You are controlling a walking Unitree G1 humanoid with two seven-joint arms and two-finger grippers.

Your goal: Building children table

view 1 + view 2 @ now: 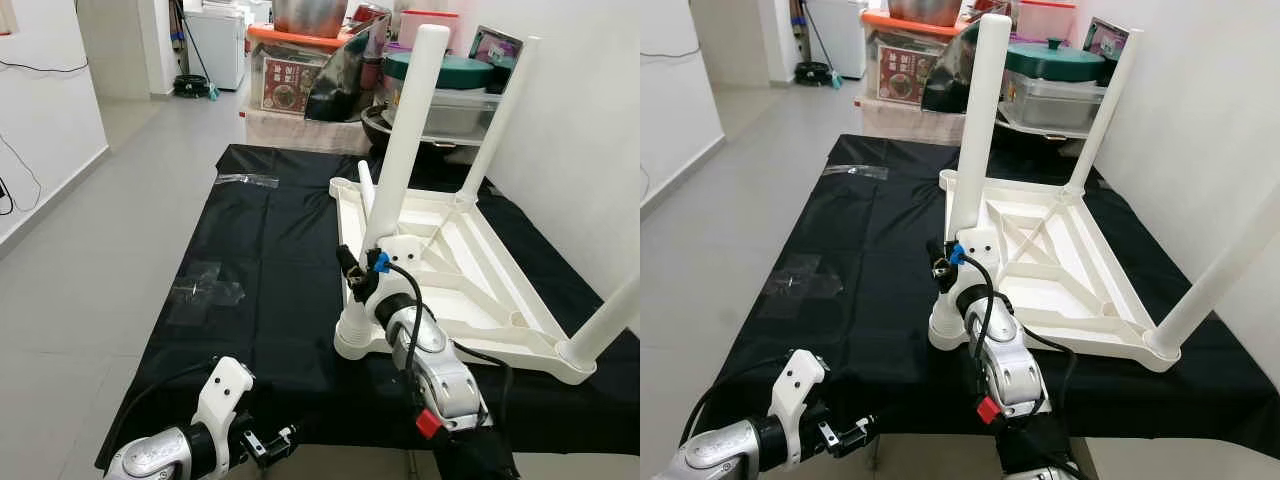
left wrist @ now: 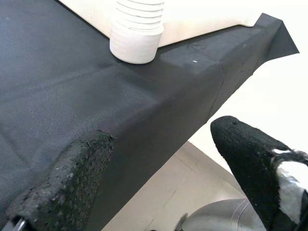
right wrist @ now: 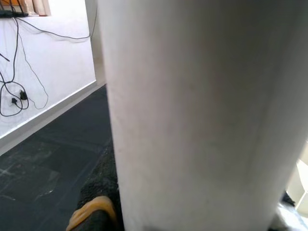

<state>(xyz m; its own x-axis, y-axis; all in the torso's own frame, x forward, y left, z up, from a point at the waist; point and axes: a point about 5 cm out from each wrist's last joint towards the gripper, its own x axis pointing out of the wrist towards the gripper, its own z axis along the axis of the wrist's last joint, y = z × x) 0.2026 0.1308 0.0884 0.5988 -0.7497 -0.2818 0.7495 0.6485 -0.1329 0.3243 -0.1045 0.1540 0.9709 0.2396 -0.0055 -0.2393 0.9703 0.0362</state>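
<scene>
A white children's table (image 1: 470,270) lies upside down on a black cloth (image 1: 270,260). At its near left corner a white leg (image 1: 405,140) stands upright, its ribbed lower end (image 2: 137,36) set in the corner. My right gripper (image 1: 365,268) is shut on this leg low down, and in the right wrist view the leg (image 3: 192,110) is pressed against a black finger (image 3: 98,192). Two more legs (image 1: 498,110) (image 1: 605,325) stand at the right corners. My left gripper (image 1: 283,438) hangs open at the cloth's front edge, its fingers (image 2: 72,178) wide apart and empty.
Storage boxes, a metal pot and a green-lidded container (image 1: 440,75) crowd the space beyond the far end of the cloth. A white wall runs close along the right. Clear plastic scraps (image 1: 205,290) lie on the cloth's left part. Grey floor (image 1: 90,270) stretches to the left.
</scene>
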